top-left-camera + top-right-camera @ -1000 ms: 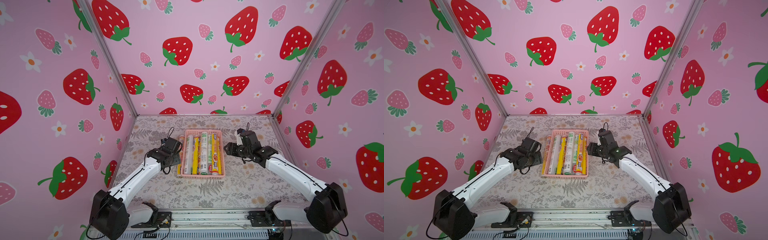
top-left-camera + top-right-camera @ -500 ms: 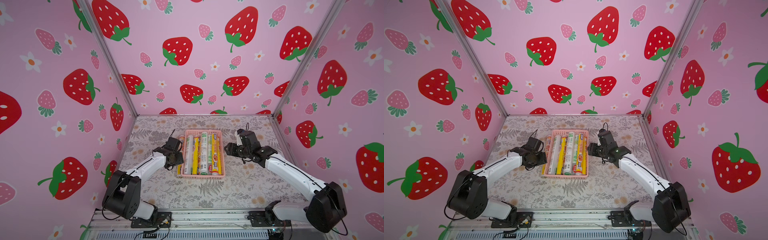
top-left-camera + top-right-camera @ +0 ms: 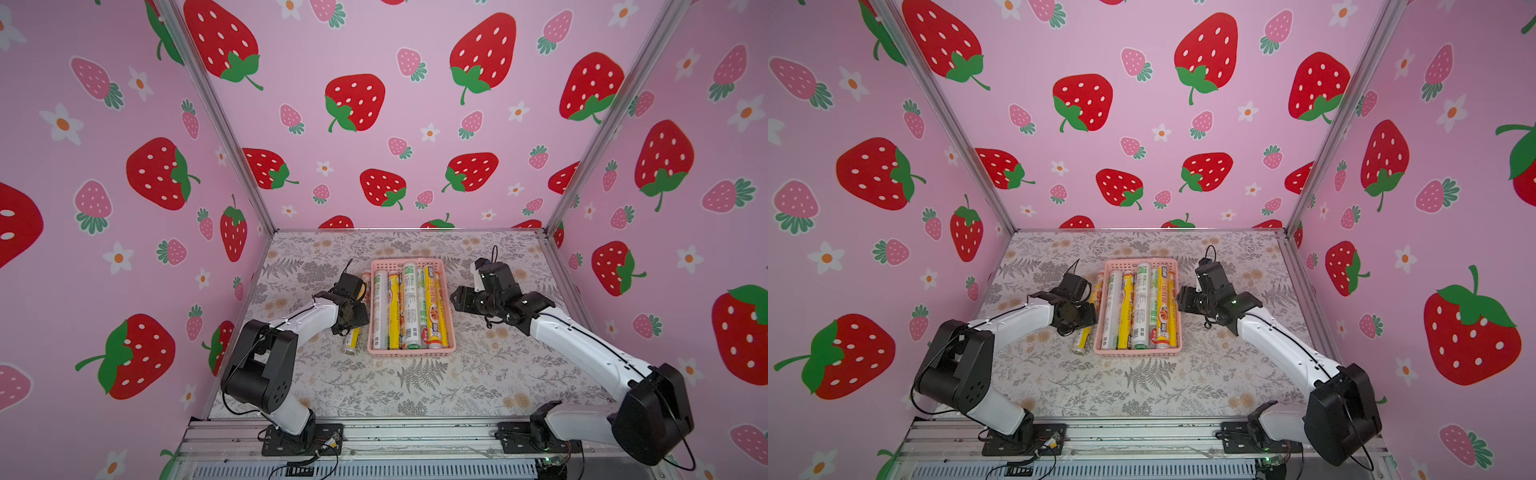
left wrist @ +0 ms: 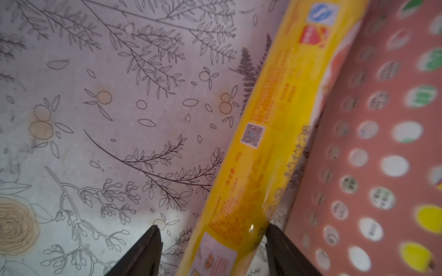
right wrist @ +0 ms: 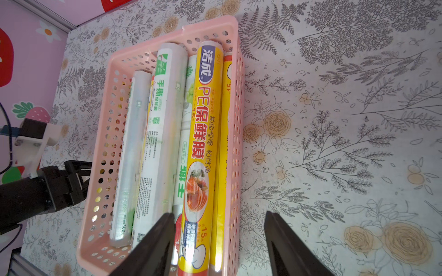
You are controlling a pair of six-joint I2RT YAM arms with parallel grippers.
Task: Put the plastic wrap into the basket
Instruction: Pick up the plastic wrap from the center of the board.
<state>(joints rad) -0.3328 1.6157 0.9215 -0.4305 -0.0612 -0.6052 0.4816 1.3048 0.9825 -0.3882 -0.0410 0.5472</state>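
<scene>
the left gripper (image 4: 212,228) stands with its jaws apart astride the last yellow roll (image 4: 275,114), which lies on the table (image 3: 415,386) just beside the basket (image 3: 411,353), along its left wall. one finger is clear of the roll on the open side; the other is at the roll's edge, down in the narrow gap between roll and wall. that gap looks like the main risk: as the jaws close, the inner finger could catch the slotted wall and drag or tip the basket, or push the roll away before it is pinched. the wrapper looks glossy, so a grip off the roll's middle would likely let it tilt and knock an end on the rim. the other rolls (image 3: 409,307) already cover the basket floor side by side, so this one probably has to land on top and could roll off. the right gripper (image 5: 218,215) hovers near the basket's right wall, jaws apart and empty, and blocks nothing.
</scene>
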